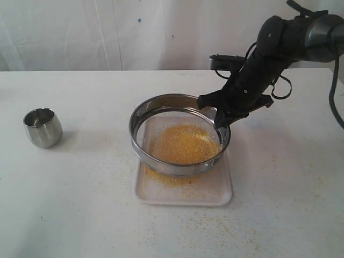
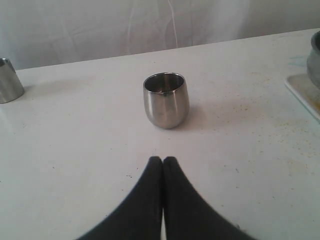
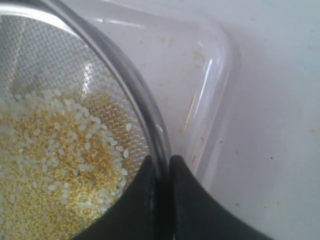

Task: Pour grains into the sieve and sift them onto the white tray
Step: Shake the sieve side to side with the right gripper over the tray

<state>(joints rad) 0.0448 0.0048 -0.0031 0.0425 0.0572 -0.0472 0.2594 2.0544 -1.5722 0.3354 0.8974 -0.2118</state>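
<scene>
The round steel sieve point(image 1: 141, 119) hangs tilted just above the white tray point(image 1: 220, 189), holding a heap of yellow grains point(image 1: 184, 144). My right gripper point(image 1: 221, 124) is shut on the sieve's right rim point(image 3: 152, 125), one finger inside the ring and one outside. In the right wrist view the yellow grains point(image 3: 45, 165) mixed with pale rice-like bits lie on the mesh, with the white tray point(image 3: 200, 95) below. Some fine grains point(image 1: 164, 179) lie on the tray under the sieve. My left gripper point(image 2: 163, 160) is shut and empty, a short way from a small steel cup point(image 2: 166, 100).
The small steel cup point(image 1: 43, 127) stands upright at the left of the table. A second steel vessel point(image 2: 9, 80) shows at the edge of the left wrist view. Scattered grain specks dot the white table point(image 1: 269, 215) around the tray.
</scene>
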